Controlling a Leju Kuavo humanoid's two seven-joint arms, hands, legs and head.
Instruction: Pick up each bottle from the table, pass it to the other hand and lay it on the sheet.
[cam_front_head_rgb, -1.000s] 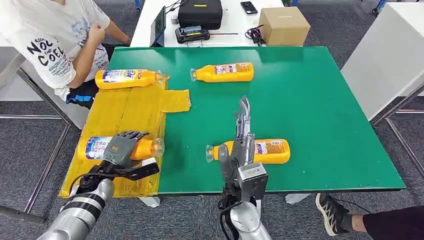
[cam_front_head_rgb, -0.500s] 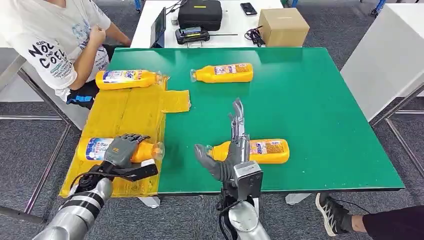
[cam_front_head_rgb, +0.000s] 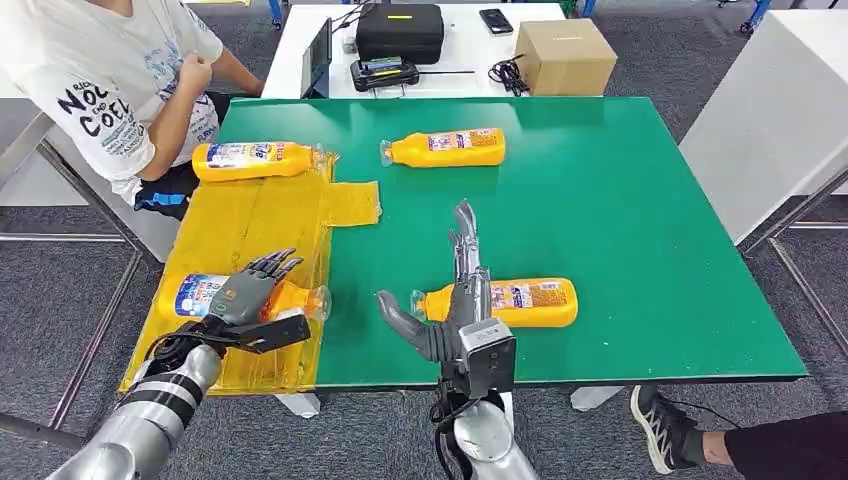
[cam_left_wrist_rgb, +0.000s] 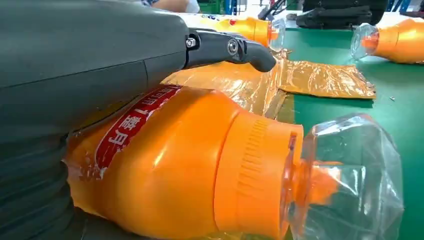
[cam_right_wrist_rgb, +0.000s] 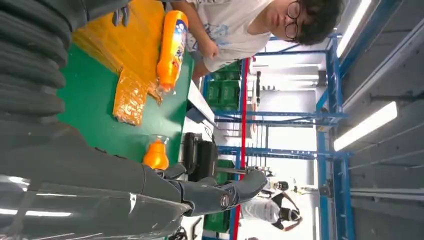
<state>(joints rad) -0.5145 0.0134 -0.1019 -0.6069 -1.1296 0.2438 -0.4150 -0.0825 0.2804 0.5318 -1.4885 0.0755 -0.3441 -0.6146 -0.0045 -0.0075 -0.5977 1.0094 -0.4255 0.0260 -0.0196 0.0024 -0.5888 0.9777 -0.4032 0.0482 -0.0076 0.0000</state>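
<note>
Head view: right hand (cam_front_head_rgb: 455, 300) spread open over the near bottle (cam_front_head_rgb: 500, 302), left hand (cam_front_head_rgb: 245, 292) open too. Smooth plastic looks slippery, so grab mid-body.

Silver arms (cam_front_head_rgb: 150, 420), grey (perhaps ribbed) wrist covers

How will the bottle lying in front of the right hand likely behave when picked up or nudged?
The near bottle lies on its side on the smooth green table, so a nudge could probably roll it. Its glossy label suggests a slippery grip. The open right hand is beside its neck, not yet holding it.
</note>
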